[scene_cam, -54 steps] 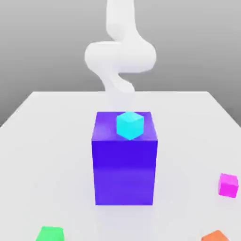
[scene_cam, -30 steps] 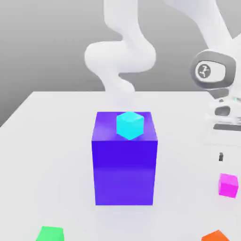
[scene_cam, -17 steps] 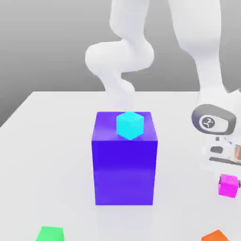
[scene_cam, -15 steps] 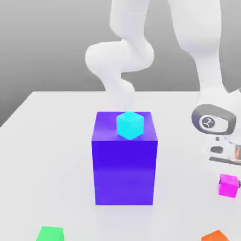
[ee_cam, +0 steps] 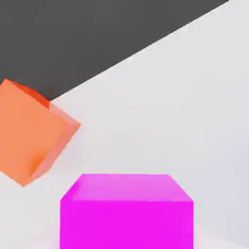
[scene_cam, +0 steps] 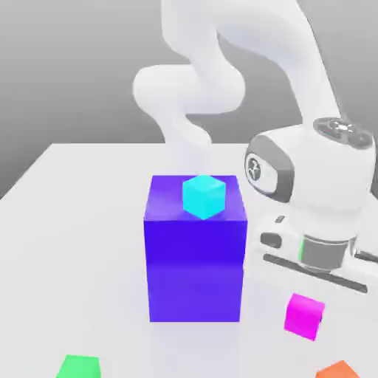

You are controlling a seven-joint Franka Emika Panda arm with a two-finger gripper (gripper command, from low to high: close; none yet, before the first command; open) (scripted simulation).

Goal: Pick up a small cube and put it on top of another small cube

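You have a big blue-violet block (scene_cam: 195, 269) on the white table (scene_cam: 81, 244), with a cyan cube (scene_cam: 204, 197) on top. At your exterior view's bottom edge, you see a green cube (scene_cam: 79, 367) left and an orange cube (scene_cam: 338, 370) right.

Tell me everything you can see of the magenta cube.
The magenta cube is small, plain and flat-faced, with a smooth, matte look and no visible damage. It sits slightly tilted in the exterior view, directly under the hand, right of the big blue-violet block, apparently gripped by the shut gripper.
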